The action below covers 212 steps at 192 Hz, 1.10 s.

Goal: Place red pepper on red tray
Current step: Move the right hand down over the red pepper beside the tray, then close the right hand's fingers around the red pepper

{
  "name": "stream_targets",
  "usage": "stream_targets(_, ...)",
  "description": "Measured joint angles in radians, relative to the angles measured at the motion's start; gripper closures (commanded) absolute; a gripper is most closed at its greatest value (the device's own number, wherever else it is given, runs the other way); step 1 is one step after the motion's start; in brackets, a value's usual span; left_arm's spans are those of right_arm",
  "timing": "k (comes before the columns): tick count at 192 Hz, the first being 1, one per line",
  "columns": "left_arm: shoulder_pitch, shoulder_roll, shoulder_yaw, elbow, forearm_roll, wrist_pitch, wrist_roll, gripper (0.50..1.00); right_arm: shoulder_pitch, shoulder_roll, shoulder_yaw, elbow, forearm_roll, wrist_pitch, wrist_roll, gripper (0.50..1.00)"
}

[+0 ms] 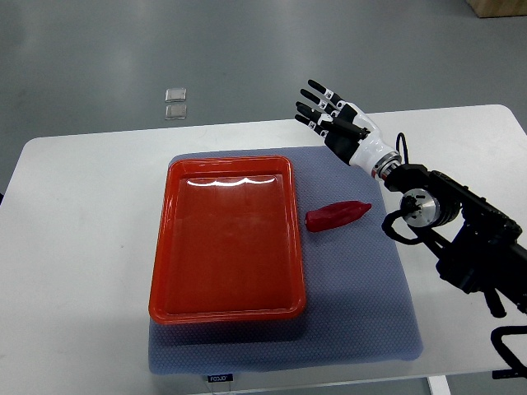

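A red pepper (336, 216) lies on the grey mat (362, 288), just right of the red tray (226, 309), pointed end to the right. The tray holds nothing. My right hand (329, 117) hovers above the mat's far right corner, up and slightly right of the pepper, fingers spread and holding nothing. Its arm comes in from the right edge. The left arm does not show.
The mat lies on a white table (74, 247). Two small clear squares (175, 102) sit on the floor beyond the table's far edge. The right arm's black links (461, 230) cover the table's right side.
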Motion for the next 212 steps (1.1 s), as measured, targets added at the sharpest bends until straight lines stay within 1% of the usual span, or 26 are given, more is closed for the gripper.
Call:
stream_targets(11, 0.0, 0.0, 0.0, 0.0, 0.0, 0.0, 0.0, 0.5, 0.043, -0.055, -0.069, 0.007, -0.031, 0.041, 0.0, 0.587)
stream_targets(30, 0.0, 0.0, 0.0, -0.002, 0.0, -0.001, 0.0, 0.5, 0.174, -0.162, -0.272, 0.033, -0.092, 0.114, -0.001, 0.587)
stream_targets(46, 0.0, 0.0, 0.0, -0.006, 0.0, -0.002, 0.0, 0.5, 0.292, -0.224, -0.469, 0.07, -0.185, 0.139, -0.001, 0.587)
stream_targets(63, 0.0, 0.0, 0.0, -0.011, 0.0, -0.009, 0.0, 0.5, 0.411, -0.247, -0.688, 0.11, -0.32, 0.132, -0.001, 0.587)
stream_targets(74, 0.0, 0.0, 0.0, -0.013, 0.0, -0.012, 0.0, 0.5, 0.471, -0.248, -0.809, 0.12, -0.396, 0.097, -0.001, 0.589)
stream_targets(90, 0.0, 0.0, 0.0, -0.014, 0.0, -0.013, 0.0, 0.5, 0.516, -0.237, -0.918, 0.124, -0.462, 0.047, 0.0, 0.591)
stream_targets(108, 0.0, 0.0, 0.0, -0.011, 0.0, -0.013, 0.0, 0.5, 0.53, -0.228, -0.983, 0.124, -0.512, 0.006, -0.005, 0.591)
stream_targets(134, 0.002, 0.0, 0.0, -0.011, 0.0, -0.013, 0.0, 0.5, 0.532, -0.235, -1.015, 0.124, -0.544, -0.033, -0.034, 0.593)
stream_targets(165, 0.005, 0.0, 0.0, -0.007, 0.0, -0.013, 0.0, 0.5, 0.533, -0.248, -1.036, 0.126, -0.56, -0.037, -0.055, 0.593)
stream_targets(212, 0.006, 0.0, 0.0, 0.0, 0.0, -0.013, 0.0, 0.5, 0.532, -0.251, -1.048, 0.14, -0.568, -0.033, -0.059, 0.597)
